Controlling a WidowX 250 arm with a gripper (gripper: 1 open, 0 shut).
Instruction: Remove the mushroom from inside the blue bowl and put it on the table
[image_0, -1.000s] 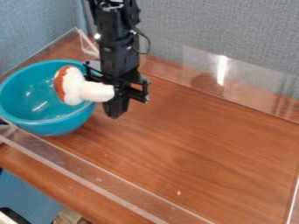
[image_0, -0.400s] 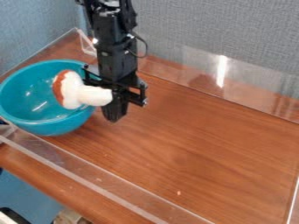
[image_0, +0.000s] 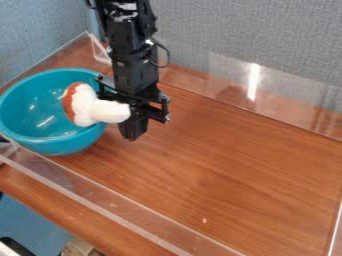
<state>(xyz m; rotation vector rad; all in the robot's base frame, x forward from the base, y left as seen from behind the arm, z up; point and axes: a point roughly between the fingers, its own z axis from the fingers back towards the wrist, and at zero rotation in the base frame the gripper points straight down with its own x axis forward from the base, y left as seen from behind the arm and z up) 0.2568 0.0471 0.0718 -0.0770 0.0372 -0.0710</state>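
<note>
- The table (image_0: 234, 165): reddish-brown wood-grain top that fills most of the view. The surface from centre out to 3 and 5 o'clock is bare wood.
- Wall (image_0: 254, 30): grey-blue textured panel along the table's 12 o'clock side.
- Acrylic edging (image_0: 274, 88): clear strips border the table. The rear strip runs from 11 to 3 o'clock, and a front rail runs along the 7 o'clock edge. Both show glare.
- Robot arm (image_0: 127, 45): black column entering from 12 o'clock and pointing straight down. It blocks part of the rear edging and the wall behind it.
- The blue bowl (image_0: 34, 108): glossy turquoise, round and deep, standing at the table's 9 o'clock edge. The front rail passes just beside it at 6 o'clock. The arm and its load cover the bowl's rim at 3 o'clock.
- Gripper (image_0: 132, 124): positioned just outside the bowl at its 3 o'clock side, over bare wood. The claw is clenched, grasping the mushroom by the stem end. Whether the fingertips touch the table cannot be told.
- The mushroom (image_0: 91, 104): carried sideways, clear of the bowl floor, across the bowl's 3 o'clock rim.
  - Cream stem (image_0: 103, 108): points toward 3 o'clock, and its far end is hidden in the claw.
  - Orange-red cap (image_0: 66, 96): points toward 9 o'clock and hangs over the bowl interior.
</note>
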